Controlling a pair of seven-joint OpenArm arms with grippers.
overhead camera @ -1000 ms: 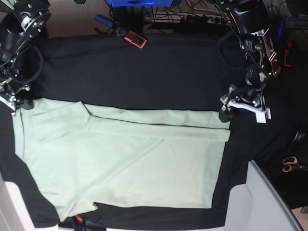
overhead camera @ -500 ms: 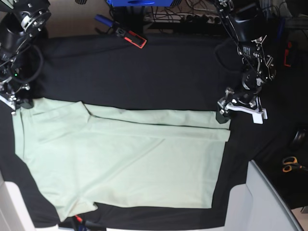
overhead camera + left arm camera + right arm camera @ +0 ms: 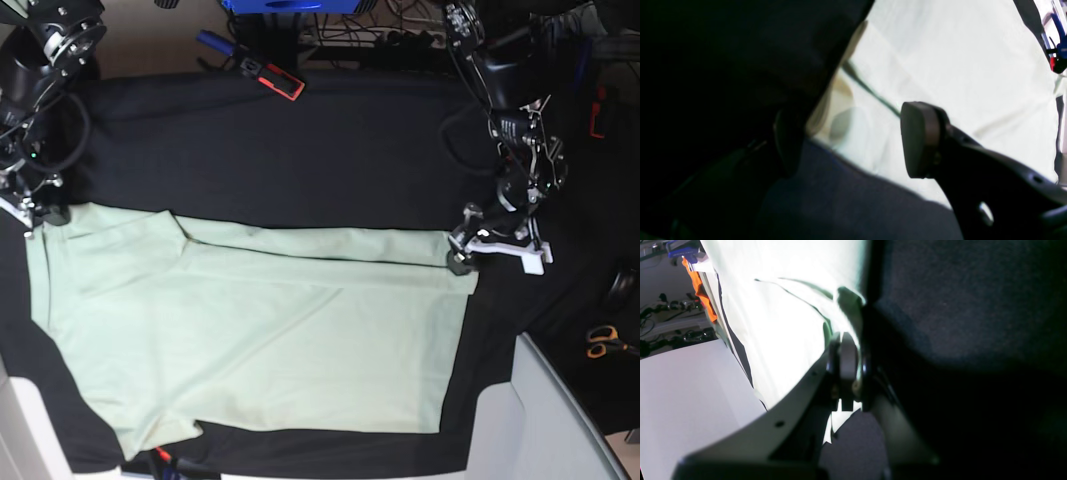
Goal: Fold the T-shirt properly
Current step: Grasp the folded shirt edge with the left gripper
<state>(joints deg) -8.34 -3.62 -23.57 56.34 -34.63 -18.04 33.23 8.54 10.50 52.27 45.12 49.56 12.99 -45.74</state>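
I see the T-shirt (image 3: 250, 330) spread flat on the black table (image 3: 300, 150), filling the lower middle of the base frame. My right claw (image 3: 32, 215) sits at the left edge, pinched tight on the shirt's upper-left corner; its wrist view shows cloth clamped between the pads (image 3: 848, 360). My left claw (image 3: 462, 250) is at the shirt's upper-right corner, jaws spread wide with the corner's edge between them, one pad (image 3: 917, 140) over the cloth and the other over the table. Scissors (image 3: 600, 342) lie at the lower right.
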